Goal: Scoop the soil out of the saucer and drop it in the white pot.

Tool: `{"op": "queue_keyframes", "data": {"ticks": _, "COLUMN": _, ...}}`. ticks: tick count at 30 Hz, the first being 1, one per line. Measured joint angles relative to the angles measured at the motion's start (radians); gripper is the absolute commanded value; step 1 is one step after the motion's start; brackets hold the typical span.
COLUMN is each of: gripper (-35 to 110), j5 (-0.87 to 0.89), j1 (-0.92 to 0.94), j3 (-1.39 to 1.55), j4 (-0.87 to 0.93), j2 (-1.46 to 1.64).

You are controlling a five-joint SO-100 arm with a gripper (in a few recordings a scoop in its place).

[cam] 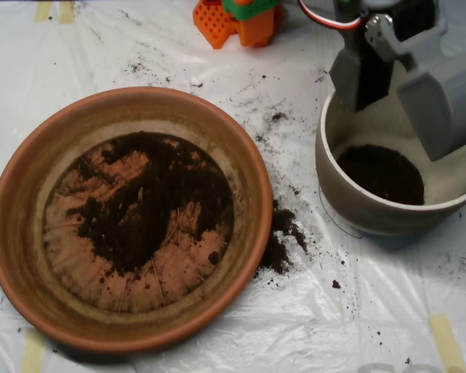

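The terracotta saucer fills the left half of the overhead view. Dark soil lies in a patch across the middle of its ridged base. At the right stands the white pot, with a dark layer of soil on its bottom. My grey scoop hangs over the pot's upper rim, its two shells spread apart, so it is open. I see nothing held between the shells.
Spilled soil lies on the white plastic sheet between saucer and pot, with finer crumbs scattered above. An orange and green block sits at the top edge. Tape strips mark the sheet at lower right.
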Motion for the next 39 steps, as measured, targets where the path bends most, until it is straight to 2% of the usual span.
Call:
{"op": "queue_keyframes", "data": {"ticks": 8, "gripper": 40, "j5": 0.064, "j1": 0.1, "j3": -0.046, "j4": 0.041, "j2": 0.0}}
{"op": "queue_keyframes", "data": {"ticks": 15, "gripper": 43, "j5": 0.103, "j1": 0.373, "j3": -0.081, "j4": 0.043, "j2": 0.0}}
{"op": "queue_keyframes", "data": {"ticks": 24, "gripper": 44, "j5": 0.041, "j1": 0.672, "j3": 0.201, "j4": -0.115, "j2": -0.029}}
{"op": "queue_keyframes", "data": {"ticks": 26, "gripper": 43, "j5": 0.02, "j1": 0.703, "j3": 0.272, "j4": -0.155, "j2": -0.031}}
{"op": "queue_keyframes", "data": {"ticks": 31, "gripper": 54, "j5": -0.012, "j1": 0.77, "j3": 0.41, "j4": -0.222, "j2": -0.048}}
{"op": "queue_keyframes", "data": {"ticks": 39, "gripper": 58, "j5": -0.077, "j1": 0.811, "j3": 0.448, "j4": -0.272, "j2": -0.184}}
